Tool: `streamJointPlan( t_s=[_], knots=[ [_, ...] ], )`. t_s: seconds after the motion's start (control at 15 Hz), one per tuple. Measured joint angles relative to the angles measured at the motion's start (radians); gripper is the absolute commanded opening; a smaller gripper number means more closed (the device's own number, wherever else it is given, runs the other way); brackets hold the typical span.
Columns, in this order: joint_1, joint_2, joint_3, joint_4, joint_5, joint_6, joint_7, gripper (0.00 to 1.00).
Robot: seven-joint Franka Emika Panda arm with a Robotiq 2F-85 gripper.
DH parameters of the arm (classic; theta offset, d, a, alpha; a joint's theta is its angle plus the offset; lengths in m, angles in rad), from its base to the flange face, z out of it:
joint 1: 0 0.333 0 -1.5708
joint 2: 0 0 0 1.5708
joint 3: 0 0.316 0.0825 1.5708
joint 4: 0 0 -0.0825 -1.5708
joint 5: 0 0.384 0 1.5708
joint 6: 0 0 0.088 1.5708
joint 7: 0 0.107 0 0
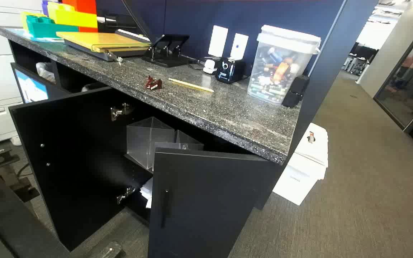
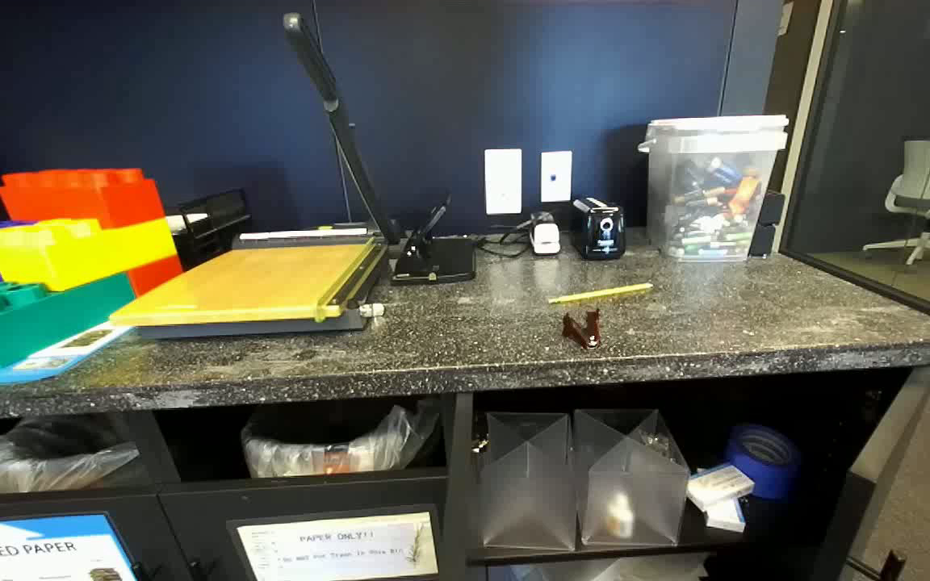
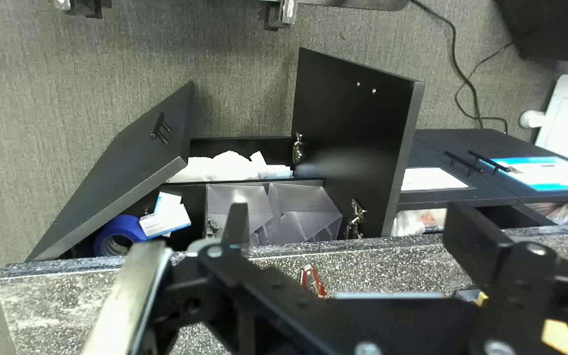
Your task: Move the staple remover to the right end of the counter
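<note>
The blue sign point(image 2: 37, 558) reads "MIXED PAPER", the pale sheet point(image 2: 340, 545) "PAPER ONLY!!"

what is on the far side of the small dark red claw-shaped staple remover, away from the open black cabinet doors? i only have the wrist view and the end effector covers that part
Observer: A thin yellow stick lies there, apart from the staple remover.
Operator: ok and what stands toward the right end
Observer: A clear white-rimmed plastic tub stands near the back of the dark grey speckled counter, toward the right end in both exterior views.
Operator: anything just left of that
Observer: Yes, a black box-shaped device stands to the tub's left in both exterior views, with a gap between them.
</note>
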Motion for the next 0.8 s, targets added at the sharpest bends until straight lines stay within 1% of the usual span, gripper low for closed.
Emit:
streamJointPlan(
  t_s=[0.4,0.53,0.67,0.8],
  knots=[
    [0.0,0.0,0.0,0.002,0.0,0.0,0.0,1.0],
    [-0.003,0.01,0.009,0.009,0.0,0.0,0.018,1.0],
    [-0.003,0.058,0.042,0.041,-0.002,0.036,0.069,1.0],
    [-0.003,0.153,0.095,0.1,-0.015,0.11,0.144,1.0]
  ],
)
